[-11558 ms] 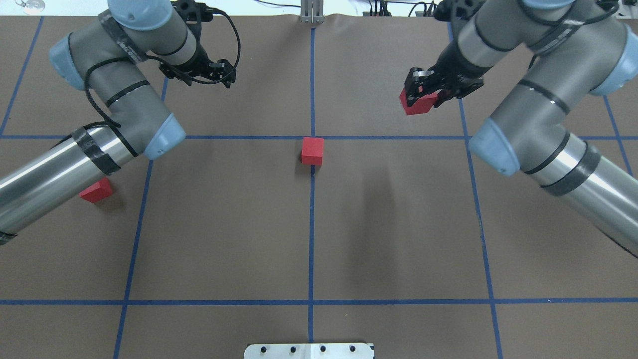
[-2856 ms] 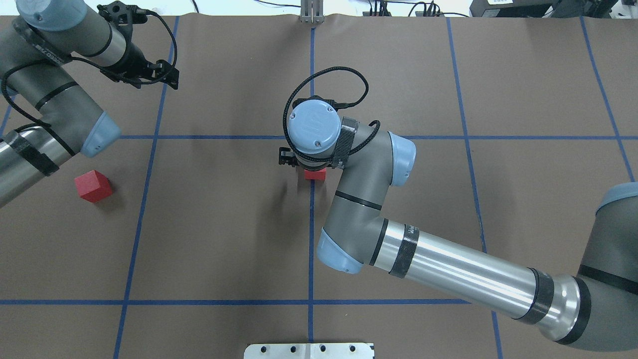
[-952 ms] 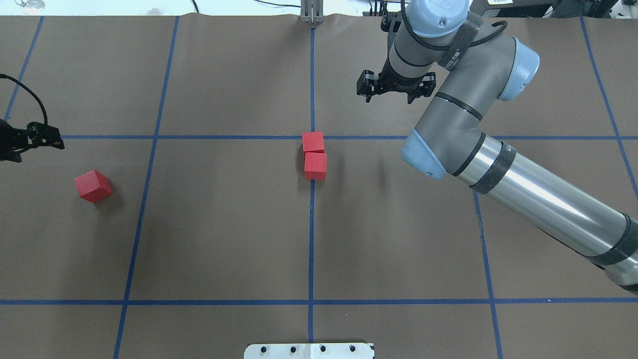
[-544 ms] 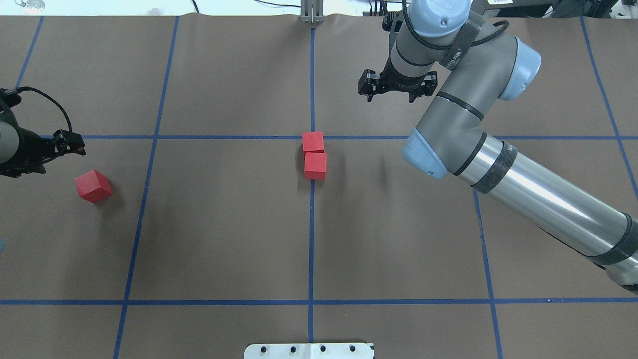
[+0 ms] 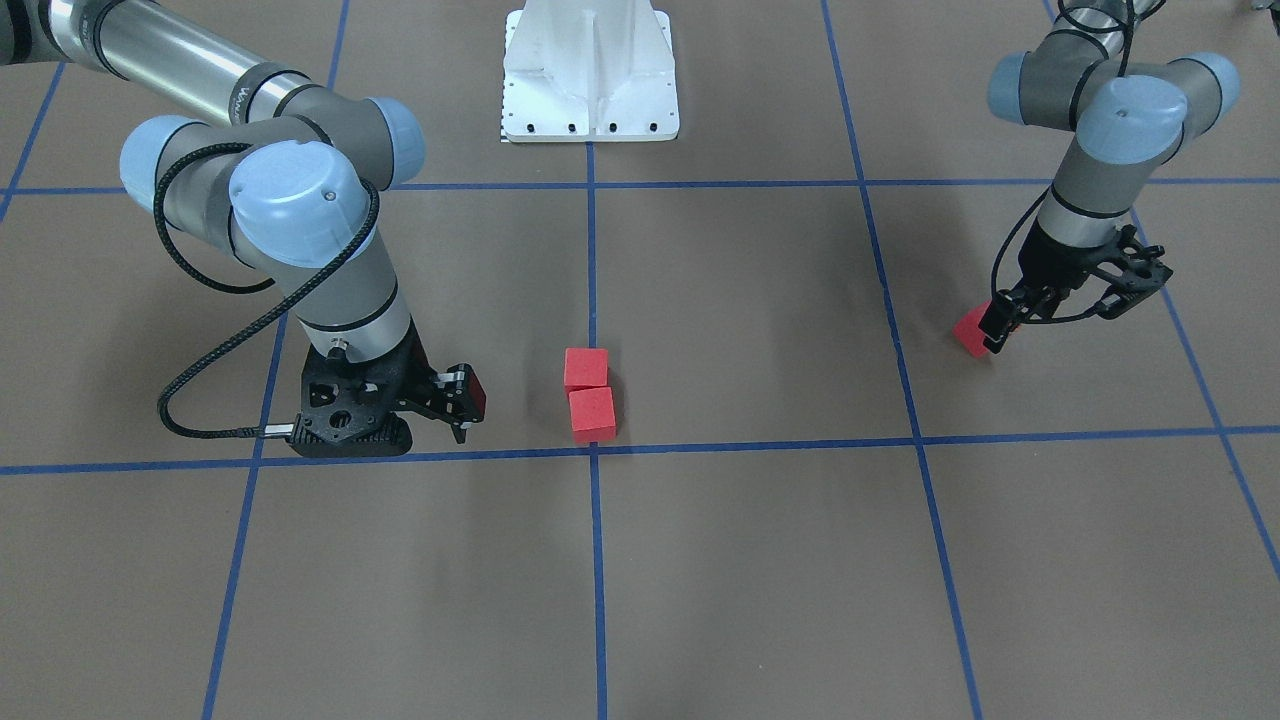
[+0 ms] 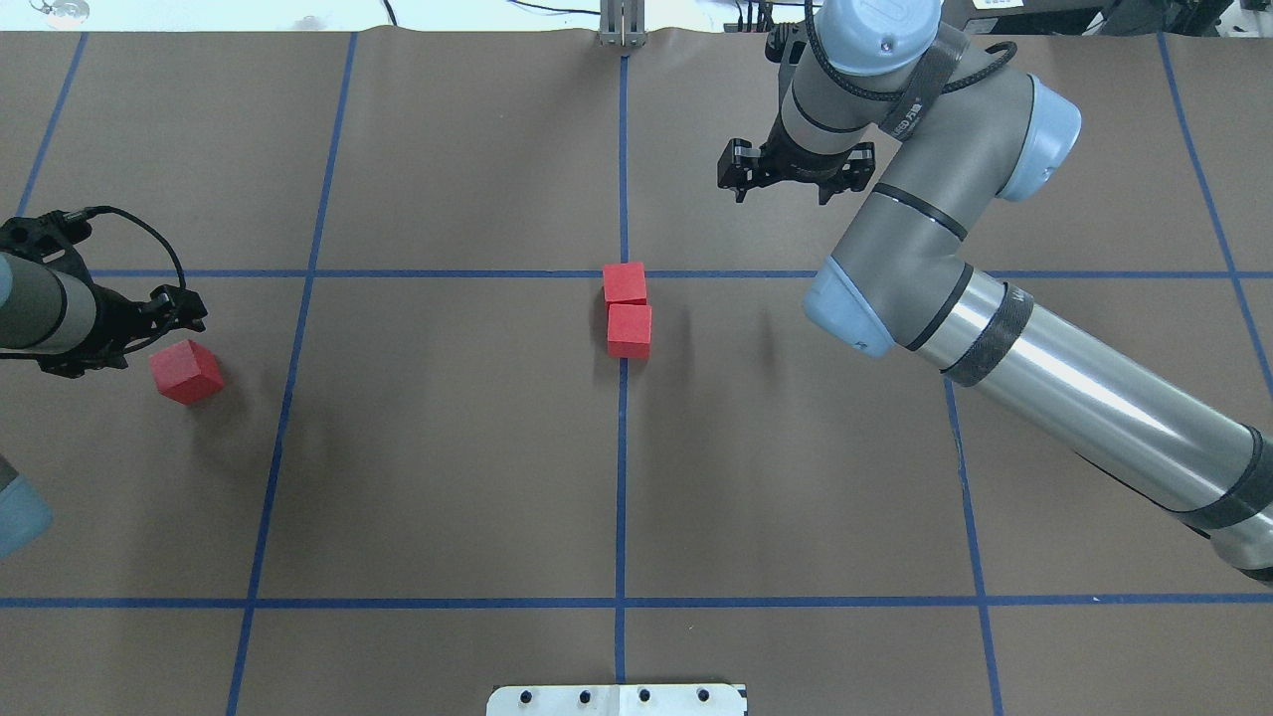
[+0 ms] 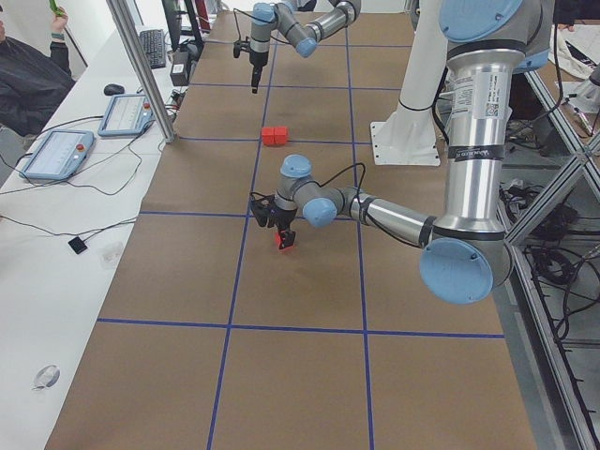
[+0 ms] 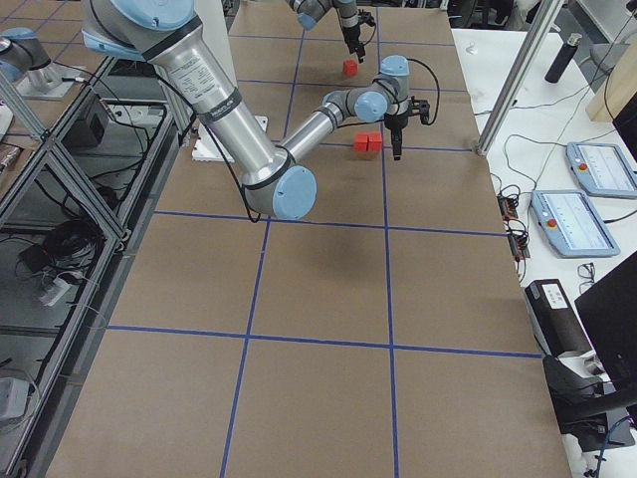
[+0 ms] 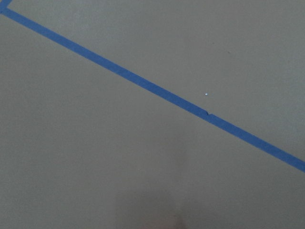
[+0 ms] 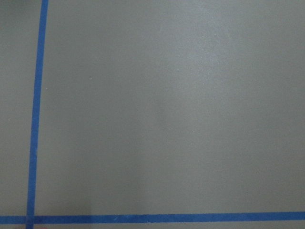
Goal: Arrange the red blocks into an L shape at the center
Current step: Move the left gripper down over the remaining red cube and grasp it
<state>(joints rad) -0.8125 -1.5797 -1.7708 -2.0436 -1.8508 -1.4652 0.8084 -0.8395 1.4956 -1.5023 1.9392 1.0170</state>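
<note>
Overhead exterior: right end effector (image 6: 783, 184) wide, empty; left end effector (image 6: 144, 333) wide beside red block (image 6: 186, 371).

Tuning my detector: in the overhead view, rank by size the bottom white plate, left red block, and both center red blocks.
1. White plate.
2. Left red block, upper center block and lower center block: alike, not ranked.

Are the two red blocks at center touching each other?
Touching. Overhead exterior view: far red block and near red block abut, slightly offset, no brown surface showing between; front-facing view agrees.
</note>
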